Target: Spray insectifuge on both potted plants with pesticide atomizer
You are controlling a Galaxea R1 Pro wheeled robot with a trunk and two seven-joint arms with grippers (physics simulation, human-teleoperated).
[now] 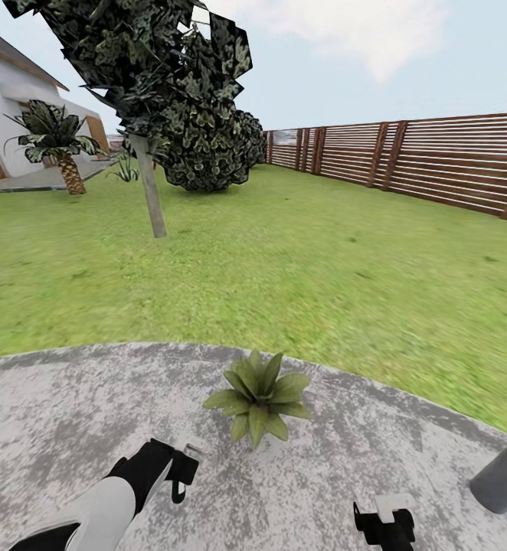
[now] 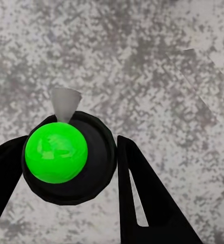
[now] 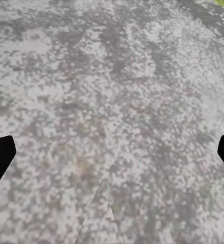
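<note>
Between the left gripper's [image 2: 71, 168] closed fingers sits the pesticide atomizer [image 2: 66, 152]. Ahead, a potted plant [image 1: 258, 396] stands near the patio [image 1: 70, 413] edge. The right gripper [image 3: 112, 152] seems spread wide over bare paving.

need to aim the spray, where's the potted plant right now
In the head view the potted plant sits on the grey patio near the lawn's edge, ahead of the left gripper.
</note>
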